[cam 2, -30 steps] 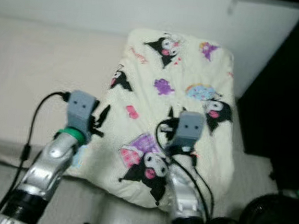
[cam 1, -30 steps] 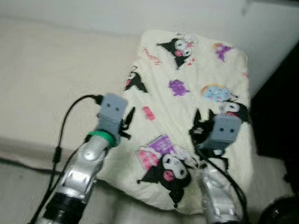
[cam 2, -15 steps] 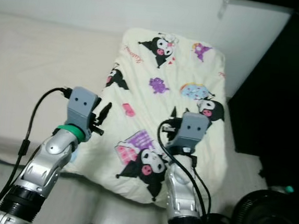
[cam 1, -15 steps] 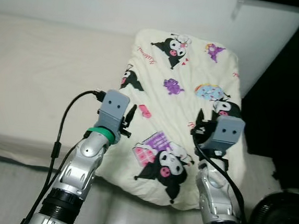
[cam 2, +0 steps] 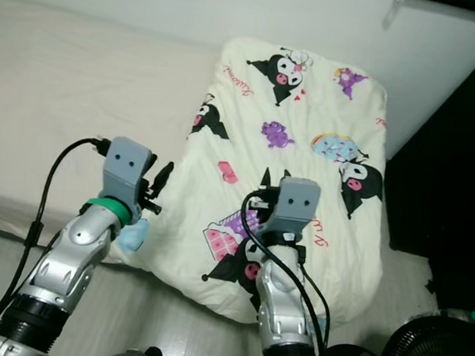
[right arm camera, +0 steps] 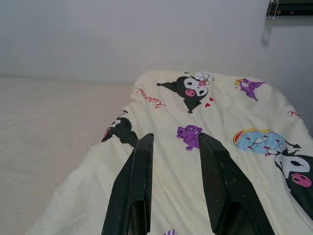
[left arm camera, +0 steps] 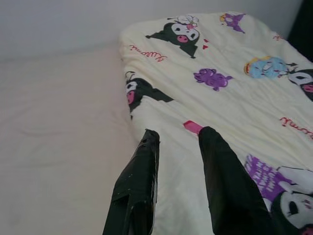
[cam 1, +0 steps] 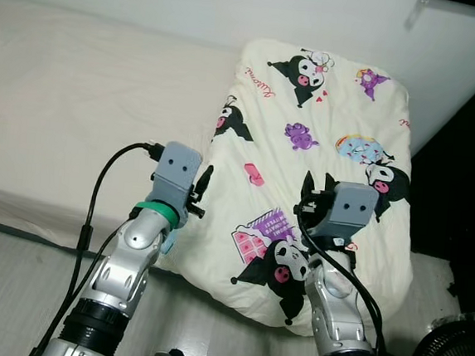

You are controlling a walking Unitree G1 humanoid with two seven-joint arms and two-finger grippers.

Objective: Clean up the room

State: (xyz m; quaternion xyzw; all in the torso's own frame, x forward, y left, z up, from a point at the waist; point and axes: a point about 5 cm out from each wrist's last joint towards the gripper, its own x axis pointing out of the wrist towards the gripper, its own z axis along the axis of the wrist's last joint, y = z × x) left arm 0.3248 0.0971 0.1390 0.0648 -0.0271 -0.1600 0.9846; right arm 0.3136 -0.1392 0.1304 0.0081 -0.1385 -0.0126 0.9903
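A cream quilt (cam 1: pixel 326 111) printed with black cartoon figures lies folded on the right end of a bed (cam 1: pixel 79 89) with a beige sheet. Its near edge hangs over the bed's front. My left gripper (cam 1: pixel 202 188) hovers at the quilt's left edge, open, with nothing between its fingers (left arm camera: pixel 145 161). Over the quilt's near part my right gripper (cam 1: pixel 315 189) is also open and holds nothing. The right wrist view looks along its fingers (right arm camera: pixel 142 166) across the quilt (right arm camera: pixel 220 112) toward the white wall.
A small light-blue print shows on the quilt's near left corner. Dark furniture (cam 1: pixel 471 165) stands right of the bed, and a black fan (cam 2: pixel 438 354) sits on the floor at the lower right. Pale floor (cam 1: pixel 11 291) runs along the bed's front.
The head camera has shifted and the picture has sharpened. Both grippers stay open above the quilt's near end in much the same pose; nothing was taken hold of.
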